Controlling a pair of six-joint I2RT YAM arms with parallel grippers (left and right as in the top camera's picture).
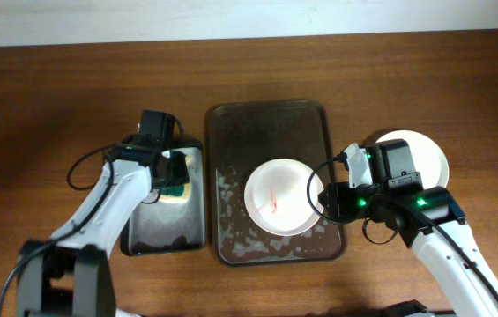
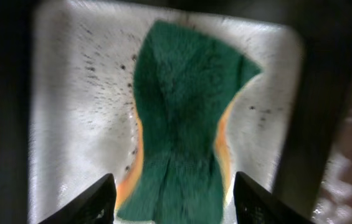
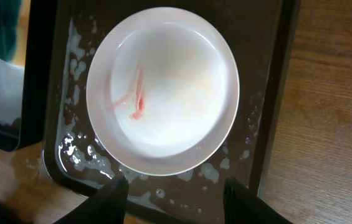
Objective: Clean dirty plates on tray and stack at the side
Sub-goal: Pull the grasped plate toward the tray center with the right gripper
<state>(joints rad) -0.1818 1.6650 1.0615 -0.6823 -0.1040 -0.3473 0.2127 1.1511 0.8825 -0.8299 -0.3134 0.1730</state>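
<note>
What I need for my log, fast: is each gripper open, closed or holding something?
Left gripper: open, over the sponge.
Right gripper: open, empty, by the plate.

The tray (image 1: 266,132) is a dark brown rectangle with rounded corners and a low rim, lying lengthwise top to bottom at the centre of the overhead frame. Its floor is wet, with droplets and foam patches concentrated along its left side and lower end (image 3: 263,62). One soiled plate (image 1: 284,195) lies flat, face up, in the lower right part of the tray; it is round, shallow and whitish, with thin reddish smears left of its centre (image 3: 163,90). A second plate (image 1: 434,158), pale and round, lies outside the tray at centre right, partly hidden.
</note>
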